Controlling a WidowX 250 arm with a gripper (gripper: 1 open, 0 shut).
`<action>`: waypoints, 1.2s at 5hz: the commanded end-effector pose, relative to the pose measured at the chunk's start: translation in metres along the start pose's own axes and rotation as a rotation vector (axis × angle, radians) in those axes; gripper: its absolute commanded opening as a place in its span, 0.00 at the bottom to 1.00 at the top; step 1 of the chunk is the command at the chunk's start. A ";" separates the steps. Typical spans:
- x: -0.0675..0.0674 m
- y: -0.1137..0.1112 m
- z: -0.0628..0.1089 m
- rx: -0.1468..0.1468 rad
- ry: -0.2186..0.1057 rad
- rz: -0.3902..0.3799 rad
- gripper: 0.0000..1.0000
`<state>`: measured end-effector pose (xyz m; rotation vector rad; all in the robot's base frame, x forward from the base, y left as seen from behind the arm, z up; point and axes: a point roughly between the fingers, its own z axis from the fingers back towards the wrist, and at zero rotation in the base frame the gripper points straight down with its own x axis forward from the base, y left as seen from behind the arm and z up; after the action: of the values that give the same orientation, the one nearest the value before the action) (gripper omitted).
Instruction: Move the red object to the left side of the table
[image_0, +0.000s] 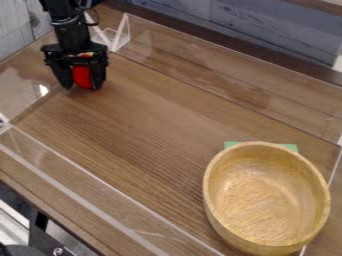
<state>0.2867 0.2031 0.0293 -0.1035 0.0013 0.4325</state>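
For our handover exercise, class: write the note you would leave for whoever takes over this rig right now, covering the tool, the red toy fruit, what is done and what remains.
Tool: pointing down at the far left of the table, jaws on either side of the red toy fruit.
Red toy fruit: low between the jaws at the table's left side; whether the jaws still touch it cannot be told.
Wooden bowl: near right corner, empty, with a green item's edge showing behind it.
Done: fruit is at the left side.
Left: make sure the jaws are free of the fruit, lift the tool clear and confirm that the fruit stays put.
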 end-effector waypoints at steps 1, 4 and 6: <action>0.010 -0.005 0.019 0.013 -0.052 -0.024 1.00; 0.006 0.005 0.053 -0.035 -0.043 0.075 1.00; -0.002 0.001 0.059 -0.061 -0.040 0.081 1.00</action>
<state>0.2822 0.2042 0.0636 -0.1858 0.0196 0.5117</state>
